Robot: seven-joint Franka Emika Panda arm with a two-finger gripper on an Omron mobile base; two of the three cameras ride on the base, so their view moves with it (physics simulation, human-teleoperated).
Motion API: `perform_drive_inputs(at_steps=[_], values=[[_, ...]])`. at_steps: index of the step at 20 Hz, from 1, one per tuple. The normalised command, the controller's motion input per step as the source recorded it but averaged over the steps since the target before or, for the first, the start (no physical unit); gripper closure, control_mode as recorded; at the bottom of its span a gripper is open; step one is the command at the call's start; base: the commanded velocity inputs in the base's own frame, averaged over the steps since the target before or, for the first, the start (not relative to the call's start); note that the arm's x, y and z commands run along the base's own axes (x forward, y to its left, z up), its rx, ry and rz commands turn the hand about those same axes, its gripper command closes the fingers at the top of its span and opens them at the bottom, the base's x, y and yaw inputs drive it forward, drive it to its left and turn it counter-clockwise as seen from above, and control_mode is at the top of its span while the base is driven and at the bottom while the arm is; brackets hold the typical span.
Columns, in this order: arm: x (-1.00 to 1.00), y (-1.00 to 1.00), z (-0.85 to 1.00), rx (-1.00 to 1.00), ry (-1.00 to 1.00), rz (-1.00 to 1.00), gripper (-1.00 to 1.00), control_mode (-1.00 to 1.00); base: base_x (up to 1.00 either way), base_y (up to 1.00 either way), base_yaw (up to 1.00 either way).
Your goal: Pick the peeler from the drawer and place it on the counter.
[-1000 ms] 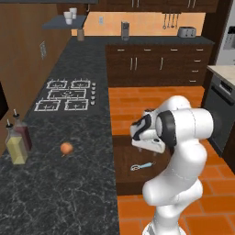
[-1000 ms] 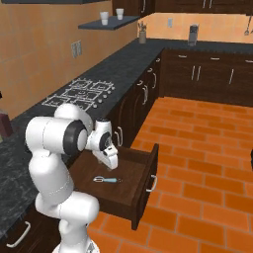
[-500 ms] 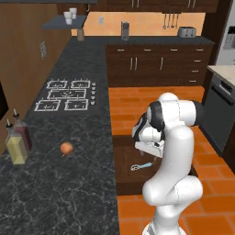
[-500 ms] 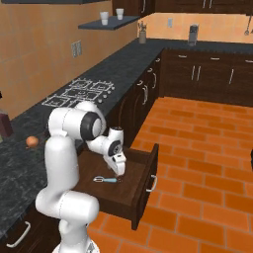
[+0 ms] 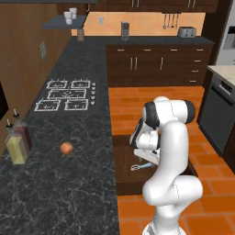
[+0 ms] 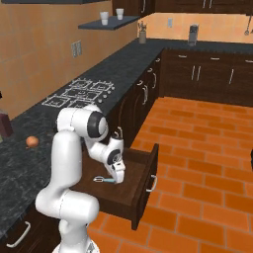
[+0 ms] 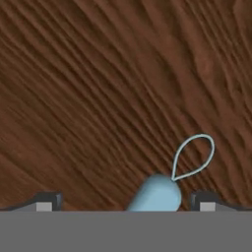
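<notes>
1. The fingers (image 7: 123,199) reach down into the open drawer (image 6: 141,184), spread wide apart, holding nothing — in the hand view one dark tip (image 7: 47,201) sits at the lower left and the other at the lower right.
2. The peeler (image 7: 170,182) lies flat on the drawer's wooden floor between the two tips, closer to the right one; its light blue handle is nearest the hand and its silvery wire loop points away from it.
3. In the right base view the fingers (image 6: 119,178) hang right beside the peeler (image 6: 105,180); whether they touch it I cannot tell.
4. The desk (image 5: 50,193) runs to the left of the fingers — black, veined — with a small orange fruit (image 5: 66,148) and two bottles (image 5: 17,143) on it, well apart from the drawer.
</notes>
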Motion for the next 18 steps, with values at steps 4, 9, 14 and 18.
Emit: perform_drive_inputs(at_steps=[4, 9, 14, 18], values=[[0.0, 0.11, -0.29, 0.0, 0.0, -0.02, -1.0, -1.0, 0.0, 0.0, 0.0], [0.0, 0.02, -0.5, 0.0, 0.0, -0.03, -1.0, -1.0, 0.0, 0.0, 0.0], [0.0, 0.0, -0.11, 0.0, 0.0, -0.01, 1.0, -1.0, 0.0, 0.0, 0.0], [-0.15, -0.24, 0.14, 0.02, -0.06, 0.0, 1.0, -1.0, 0.0, 0.0, 0.0]])
